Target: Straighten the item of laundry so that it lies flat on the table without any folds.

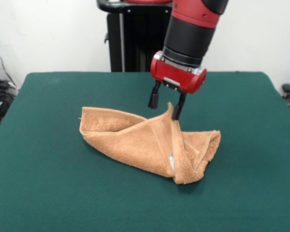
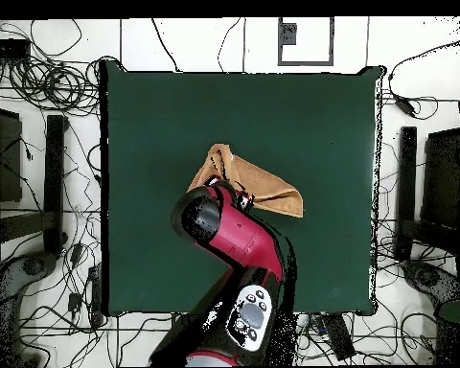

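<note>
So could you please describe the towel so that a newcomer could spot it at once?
Look at the dark green table; near its middle, under the red end effector, lies the orange-tan terry towel. It is the only cloth item there, bunched into folds with one ridge raised.

Sawyer arm [image 1: 191,24], red and black, one unit, reaching down from above.
Wrist section: black cylinder ending in a red block, tilted slightly. Gripper [image 1: 165,106]: two black fingers [image 1: 153,100] pointing downward, jaws parted with a clear gap between them; one finger sits lower than the other. Overhead view: arm [image 2: 236,240] extends diagonally from the base, its rounded red and black elbow hiding the gripper.
</note>
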Available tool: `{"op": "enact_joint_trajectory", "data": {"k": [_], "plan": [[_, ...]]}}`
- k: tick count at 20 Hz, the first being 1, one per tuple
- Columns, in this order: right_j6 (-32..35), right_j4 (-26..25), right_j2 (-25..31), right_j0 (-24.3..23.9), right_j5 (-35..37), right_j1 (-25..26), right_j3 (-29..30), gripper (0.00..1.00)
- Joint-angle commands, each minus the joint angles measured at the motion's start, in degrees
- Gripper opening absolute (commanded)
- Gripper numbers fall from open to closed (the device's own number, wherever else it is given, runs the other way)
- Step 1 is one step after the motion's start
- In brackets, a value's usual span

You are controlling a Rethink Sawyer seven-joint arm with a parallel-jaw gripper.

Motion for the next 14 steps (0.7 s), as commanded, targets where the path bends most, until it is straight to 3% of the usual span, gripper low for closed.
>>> {"op": "enact_joint_trajectory", "data": {"k": [1, 14], "plan": [[15.19, 1.71, 9.87, -1.02, -4.26, 1.86, 3.11, 1.0], [15.55, 1.2, 14.0, -3.51, -8.03, 0.62, 4.32, 1.0]]}}
